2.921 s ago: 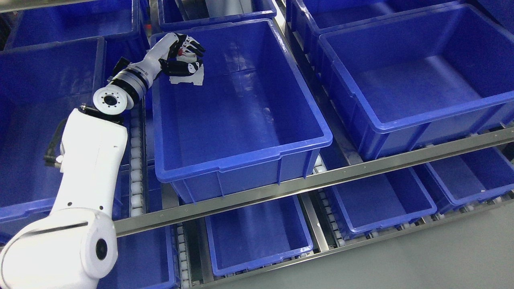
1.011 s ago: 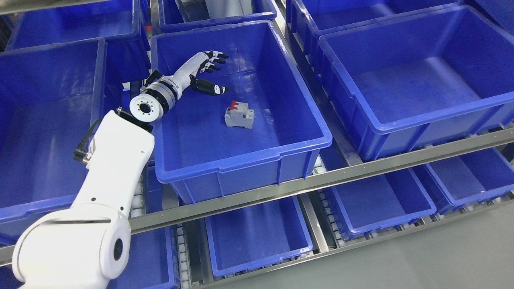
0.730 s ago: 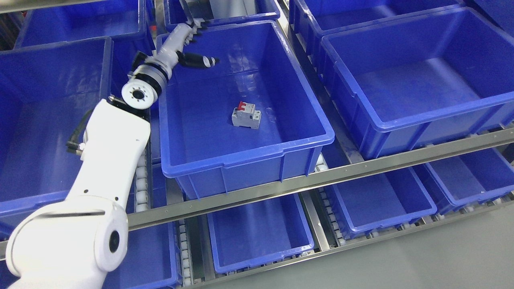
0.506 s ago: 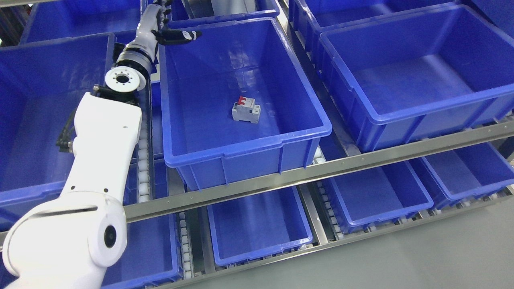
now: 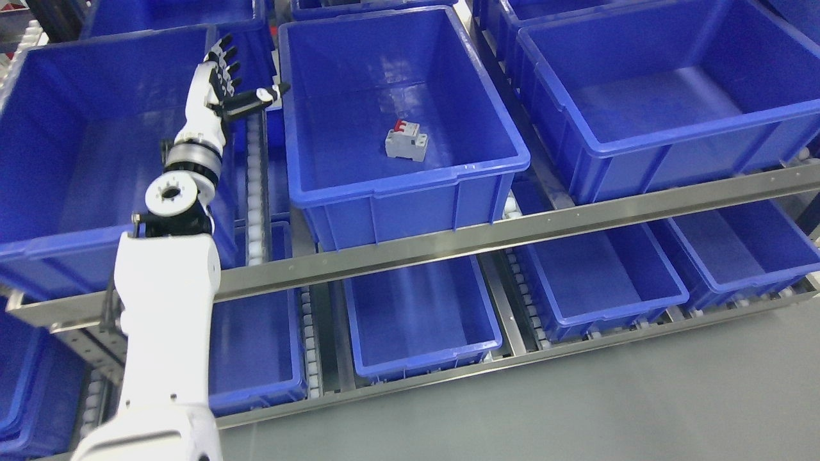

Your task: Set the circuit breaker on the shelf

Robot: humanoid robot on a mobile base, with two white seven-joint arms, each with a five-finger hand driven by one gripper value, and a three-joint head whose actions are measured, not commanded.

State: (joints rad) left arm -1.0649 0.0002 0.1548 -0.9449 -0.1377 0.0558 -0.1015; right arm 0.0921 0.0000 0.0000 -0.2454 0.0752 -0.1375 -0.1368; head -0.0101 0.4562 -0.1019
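Observation:
A grey circuit breaker with a red switch lies on the floor of the middle blue bin on the upper shelf level, near the bin's front wall. My left hand is raised to the left of that bin, above the roller track between bins. Its fingers are spread and hold nothing. The white left arm rises from the bottom left. The right arm does not show.
Large blue bins stand to the left and right of the middle bin. A steel shelf rail runs across the front. Smaller blue bins sit on the lower level. Grey floor lies at the bottom right.
The hand let go of the breaker, which now rests in the middle bin. The open hand drew back out of the bin to its left. The camera has also shifted.

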